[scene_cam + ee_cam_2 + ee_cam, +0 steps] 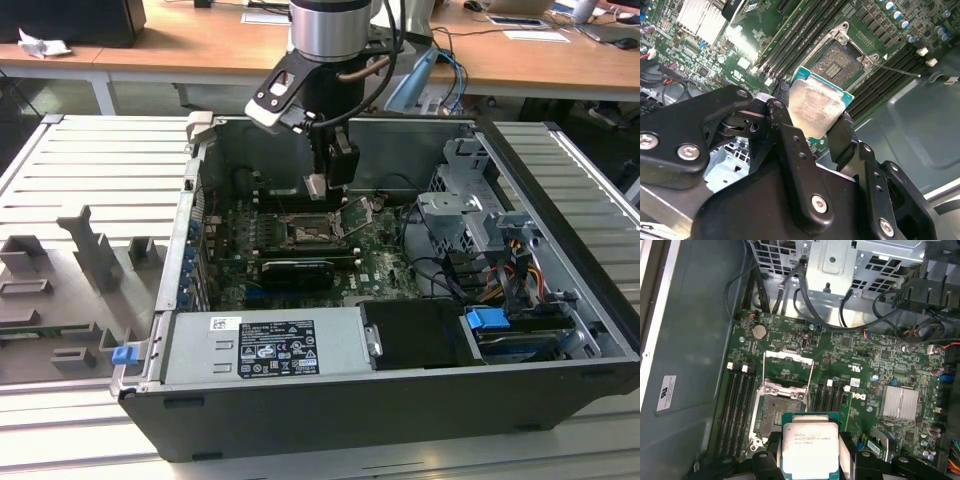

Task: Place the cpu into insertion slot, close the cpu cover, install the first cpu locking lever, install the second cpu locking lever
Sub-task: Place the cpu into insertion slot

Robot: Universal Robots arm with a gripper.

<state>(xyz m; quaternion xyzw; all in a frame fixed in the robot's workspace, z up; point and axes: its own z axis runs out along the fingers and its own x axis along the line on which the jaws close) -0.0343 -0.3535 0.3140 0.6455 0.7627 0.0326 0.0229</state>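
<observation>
Pinches the cpu [810, 445] by two opposite edges in the gripper [812, 111], hangs it above and clear of the bare insertion slot [305, 232], upper middle of the exterior view, with the cpu cover [357, 213] tipped up open just beyond it on the exterior view's right.

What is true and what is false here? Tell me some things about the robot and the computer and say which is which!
1. The robot's black hand grips the small square silvery chip by its edges. True.
2. The chip sits in the dark square socket on the green circuit board. False: the socket is empty, and the hand holds the chip clear of it.
3. The silvery metal frame cover is shut over the socket. False: it is flipped open.
4. The grey computer case lies open, its insides showing. True.
</observation>
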